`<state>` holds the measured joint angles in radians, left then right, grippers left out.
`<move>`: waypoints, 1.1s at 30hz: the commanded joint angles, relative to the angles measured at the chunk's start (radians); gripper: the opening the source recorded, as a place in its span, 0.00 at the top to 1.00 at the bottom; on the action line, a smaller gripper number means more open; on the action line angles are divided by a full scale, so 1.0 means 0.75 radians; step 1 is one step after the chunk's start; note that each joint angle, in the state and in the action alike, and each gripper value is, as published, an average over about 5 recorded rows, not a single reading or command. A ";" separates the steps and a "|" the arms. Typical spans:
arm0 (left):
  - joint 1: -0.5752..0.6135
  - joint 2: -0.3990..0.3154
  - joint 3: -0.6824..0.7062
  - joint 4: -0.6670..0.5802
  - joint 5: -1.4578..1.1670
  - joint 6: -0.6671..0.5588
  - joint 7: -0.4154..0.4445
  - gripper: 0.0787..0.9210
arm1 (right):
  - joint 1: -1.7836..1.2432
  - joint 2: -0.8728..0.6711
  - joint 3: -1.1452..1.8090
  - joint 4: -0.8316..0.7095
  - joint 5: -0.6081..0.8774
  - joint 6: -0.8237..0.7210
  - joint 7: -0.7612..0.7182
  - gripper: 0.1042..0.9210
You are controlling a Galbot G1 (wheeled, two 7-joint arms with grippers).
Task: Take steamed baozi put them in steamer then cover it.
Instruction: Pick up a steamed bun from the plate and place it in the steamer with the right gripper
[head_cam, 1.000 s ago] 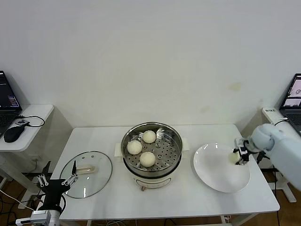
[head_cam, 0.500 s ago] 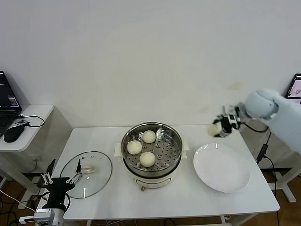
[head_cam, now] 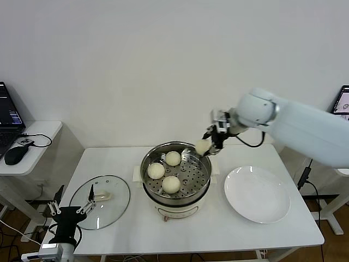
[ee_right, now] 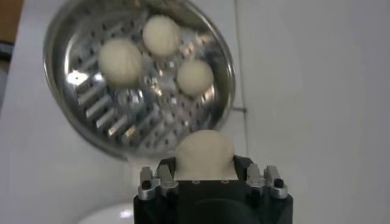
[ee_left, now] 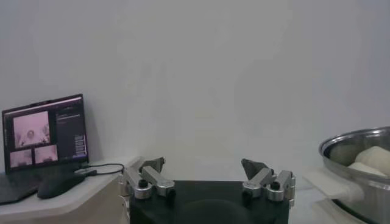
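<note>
The steamer [head_cam: 146,162] stands mid-table on its white base, uncovered. Three steamed baozi lie on its perforated tray [ee_right: 109,109]: one at the back [head_cam: 173,158], one on the left [head_cam: 156,171], one at the front [head_cam: 171,184]. My right gripper [head_cam: 207,145] hangs just above the pot's far right rim, shut on another baozi [head_cam: 203,146]; in the right wrist view this bun [ee_right: 204,152] fills the space between the jaws of the right gripper [ee_right: 204,165]. Well above the table's front left corner, my left gripper [head_cam: 71,207] waits open and empty [ee_left: 204,167].
A round glass lid [head_cam: 109,210] lies flat left of the steamer, close to the left gripper. A bare white plate [head_cam: 257,195] sits to the right. A side desk with a laptop and mouse [head_cam: 14,154] stands at far left.
The right arm has lifted the baozi off the white plate and carried it left and up, to above the steamer's far right rim. The left gripper has barely shifted.
</note>
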<state>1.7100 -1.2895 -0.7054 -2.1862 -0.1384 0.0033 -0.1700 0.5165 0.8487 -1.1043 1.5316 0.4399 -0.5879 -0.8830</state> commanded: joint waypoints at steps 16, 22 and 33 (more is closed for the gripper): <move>-0.015 0.001 -0.009 0.021 -0.009 -0.005 0.002 0.12 | -0.219 0.245 -0.055 -0.192 -0.085 -0.060 0.050 0.39; -0.016 0.000 -0.009 0.027 -0.010 -0.005 0.002 0.12 | -0.233 0.236 -0.052 -0.198 -0.110 -0.058 0.039 0.39; -0.020 -0.006 -0.009 0.026 -0.011 -0.005 0.000 0.12 | -0.262 0.209 0.009 -0.190 -0.168 -0.028 0.072 0.34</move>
<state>1.6947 -1.2938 -0.7118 -2.1655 -0.1465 -0.0006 -0.1693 0.3376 1.0071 -1.1222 1.3891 0.3469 -0.6163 -0.8412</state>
